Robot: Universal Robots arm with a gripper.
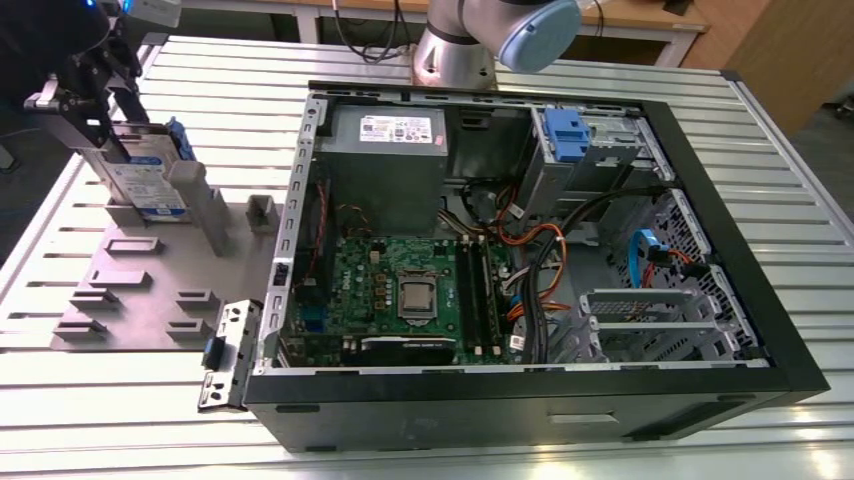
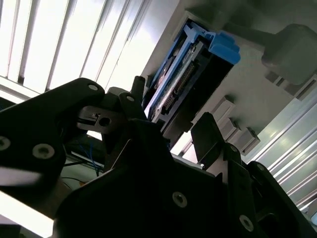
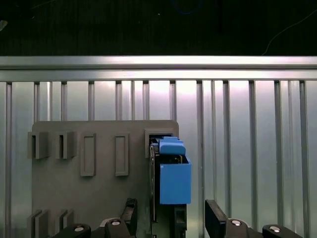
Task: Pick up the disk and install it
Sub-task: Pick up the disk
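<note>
First wrist view: gripper wide astride disk

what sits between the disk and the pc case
In the exterior view, two gray posts: a tall post beside the disk, a short post near the case.

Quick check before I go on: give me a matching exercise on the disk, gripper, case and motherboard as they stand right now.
1 disk
2 gripper
3 computer case
4 motherboard

A green, inside the case
B jaws apart, one on each side of the disk
C upright in the grey holder
D black, lying with its side open

Pairs: 1-C, 2-B, 3-D, 4-A
</note>
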